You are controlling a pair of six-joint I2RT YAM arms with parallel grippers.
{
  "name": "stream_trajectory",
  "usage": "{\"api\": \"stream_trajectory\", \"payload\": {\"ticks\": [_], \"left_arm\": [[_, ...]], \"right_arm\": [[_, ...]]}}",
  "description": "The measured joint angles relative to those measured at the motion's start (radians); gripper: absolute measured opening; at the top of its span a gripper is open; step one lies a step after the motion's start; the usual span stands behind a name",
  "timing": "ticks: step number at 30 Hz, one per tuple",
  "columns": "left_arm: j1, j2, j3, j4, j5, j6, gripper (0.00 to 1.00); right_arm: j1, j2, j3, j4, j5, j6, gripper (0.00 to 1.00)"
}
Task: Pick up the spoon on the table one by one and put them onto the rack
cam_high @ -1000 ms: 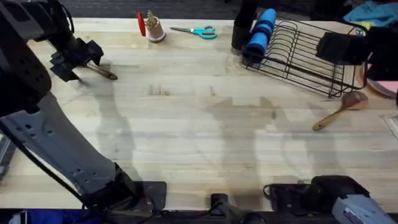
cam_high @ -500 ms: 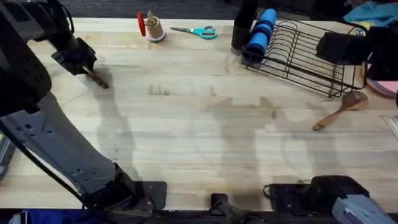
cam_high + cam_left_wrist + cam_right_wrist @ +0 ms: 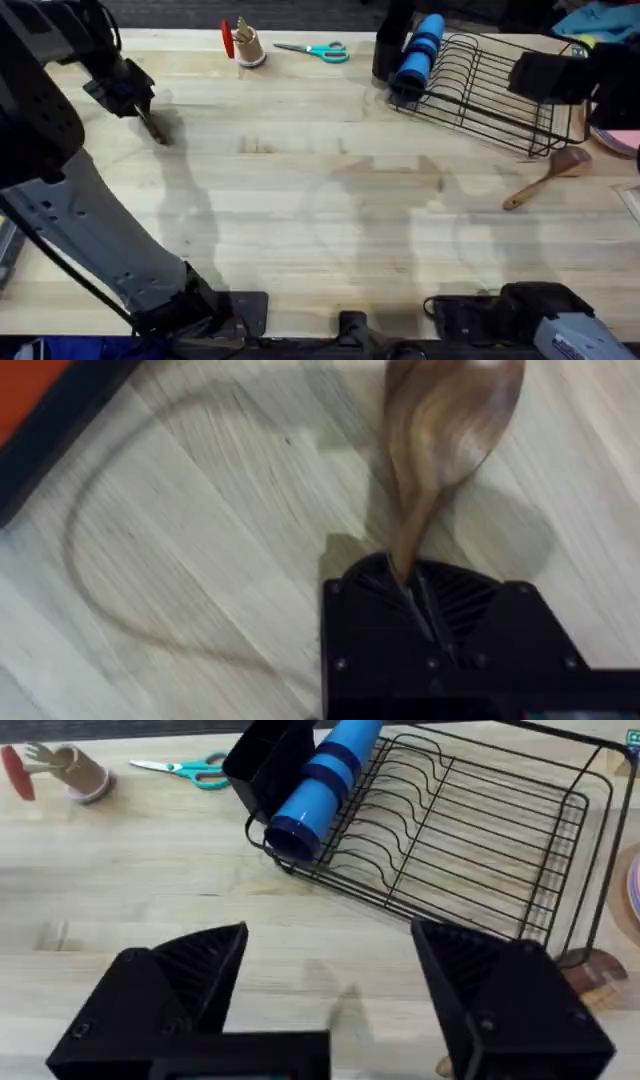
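Left gripper point(image 3: 128, 95) sits at the far left of the table point(image 3: 300, 200), its fingers clamped on the handle of a dark spoon point(image 3: 155, 128). In the left wrist view the handle runs straight in between the black fingers point(image 3: 480, 615) and the oval bowl point(image 3: 450, 420) points away from the gripper, over the wood; whether the bowl touches the table cannot be told from there. From overhead the visible part of the spoon slants down and toward the near side from the gripper, with a soft shadow beside it. Right gripper point(image 3: 330, 990) hangs above the right end of the rack point(image 3: 490, 90), fingers spread wide apart and holding nothing (bare table shows between them in its wrist view). A second spoon point(image 3: 548, 178), lighter wood, lies flat on the table just in front of the rack's near right corner, bowl toward the rack and handle pointing toward the table's middle. The rack stands at the far right, its wire plate slots upright. A blue cup point(image 3: 418, 48) lies tilted across its left end, next to a tall black utensil cup point(image 3: 390, 40). Scissors point(image 3: 315, 50) with teal handles lie flat along the far edge, and near them to the left stands a small tan holder point(image 3: 247, 48) with a red item point(image 3: 227, 38) beside it. A pink plate edge point(image 3: 618, 135) shows right of the rack.
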Motion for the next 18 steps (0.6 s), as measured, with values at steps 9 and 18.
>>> {"api": "stream_trajectory", "payload": {"ticks": [9,18], "left_arm": [[-0.069,-0.192,-0.002,-0.006,-0.036,0.001,0.043],[-0.152,-0.351,-0.002,-0.009,-0.071,0.0,0.043]], "right_arm": [[0.0,0.0,0.0,0.0,0.0,0.0,0.993],[0.0,0.0,0.0,0.0,0.0,0.0,0.993]]}}
